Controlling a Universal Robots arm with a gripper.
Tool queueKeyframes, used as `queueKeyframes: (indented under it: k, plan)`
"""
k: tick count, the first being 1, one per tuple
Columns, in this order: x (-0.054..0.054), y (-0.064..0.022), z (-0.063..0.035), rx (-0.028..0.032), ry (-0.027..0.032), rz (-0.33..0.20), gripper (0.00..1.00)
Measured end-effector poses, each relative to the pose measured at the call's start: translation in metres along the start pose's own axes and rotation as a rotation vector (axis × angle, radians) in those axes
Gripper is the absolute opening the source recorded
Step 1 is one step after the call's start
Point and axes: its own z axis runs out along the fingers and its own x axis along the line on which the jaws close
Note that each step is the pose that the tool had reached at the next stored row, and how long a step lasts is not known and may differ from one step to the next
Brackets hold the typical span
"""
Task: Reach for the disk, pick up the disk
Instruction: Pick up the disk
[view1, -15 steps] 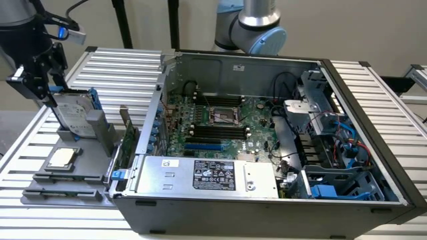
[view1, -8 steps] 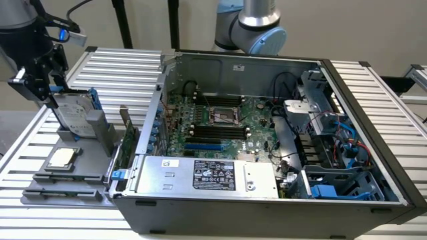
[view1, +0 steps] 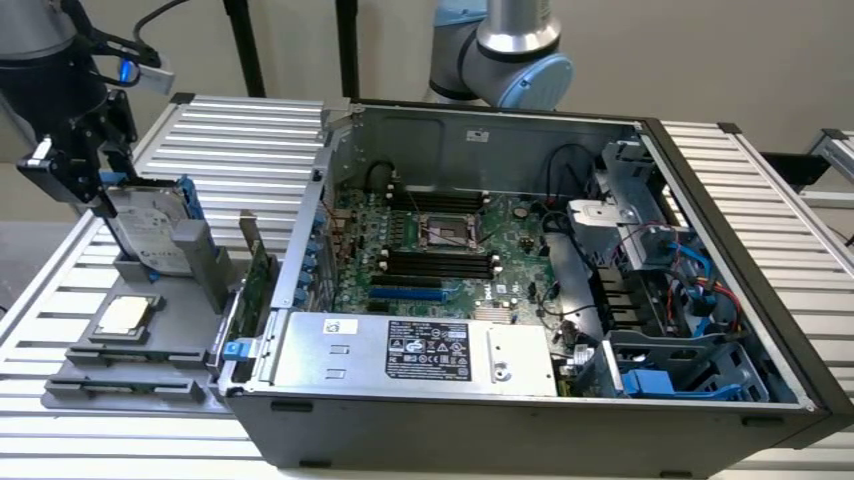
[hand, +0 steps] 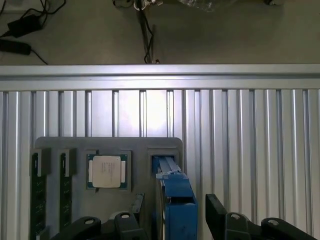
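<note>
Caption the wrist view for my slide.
Open gripper straddling the upright blue-framed silver-grey metal disk, standing in a dark grey holder beside a square silver chip.

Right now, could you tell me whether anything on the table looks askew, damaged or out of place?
Nothing stands out. The disk stands on edge in its slot of the grey tray, the open end effector has a finger on either side of it, and the chip lies flat in its recess.

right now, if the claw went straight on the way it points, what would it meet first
Probably the disk, standing on edge in the grey tray: its blue carrier lies straight ahead, between the fingers of the open claw. How near is unclear.
</note>
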Motion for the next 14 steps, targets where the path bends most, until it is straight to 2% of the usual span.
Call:
queueKeyframes:
  k: [2, 4, 5, 7, 14]
  plan:
    - [0.0000, 0.0000, 0.0000, 0.0000, 0.0000, 0.000, 0.58]
    - [0.0000, 0.0000, 0.0000, 0.0000, 0.0000, 0.000, 0.45]
    - [0.0000, 0.0000, 0.0000, 0.0000, 0.0001, 0.000, 0.45]
    - [0.0000, 0.0000, 0.0001, 0.0000, 0.0000, 0.000, 0.33]
    - [0.0000, 0.0000, 0.0001, 0.0000, 0.0001, 0.000, 0.33]
